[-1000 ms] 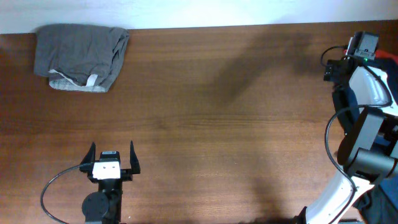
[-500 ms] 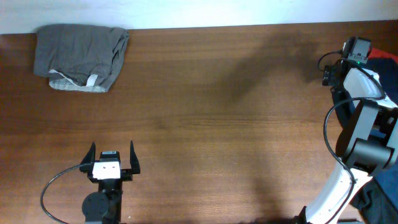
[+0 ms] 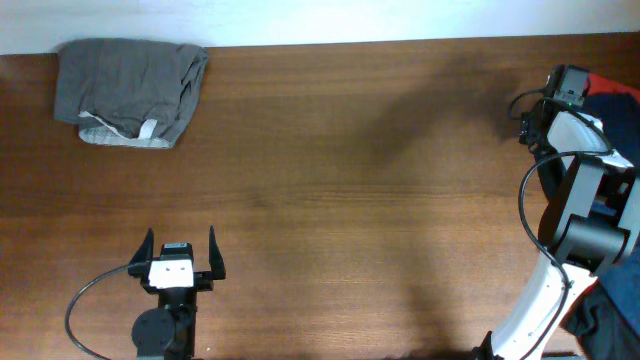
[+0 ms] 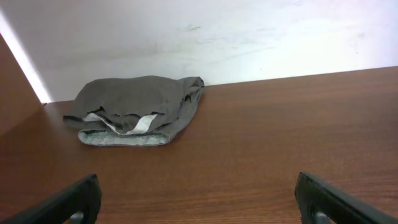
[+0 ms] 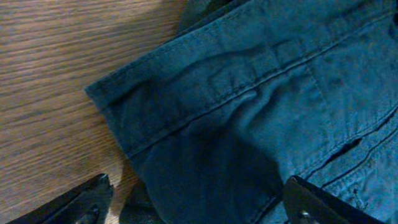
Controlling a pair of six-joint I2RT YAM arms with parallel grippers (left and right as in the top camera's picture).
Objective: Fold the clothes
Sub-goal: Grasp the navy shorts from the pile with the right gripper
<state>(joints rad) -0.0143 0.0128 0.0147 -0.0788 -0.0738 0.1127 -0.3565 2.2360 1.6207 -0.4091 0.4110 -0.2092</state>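
A dark navy garment with seams fills the right wrist view, its hemmed corner lying on the wood. My right gripper is open and straddles this cloth, one finger over the table and the other over the fabric. In the overhead view, the right arm's wrist hangs at the table's far right edge, beside a red garment. A grey garment lies bunched at the back left corner. My left gripper is open near the front left, holding nothing.
The brown wooden table ends at a white wall behind the grey garment. More dark cloth shows off the table's right front corner, behind the right arm's white base.
The right wrist has shifted a little left and towards the front at the table's right edge, uncovering the red cloth. The left arm has not moved.
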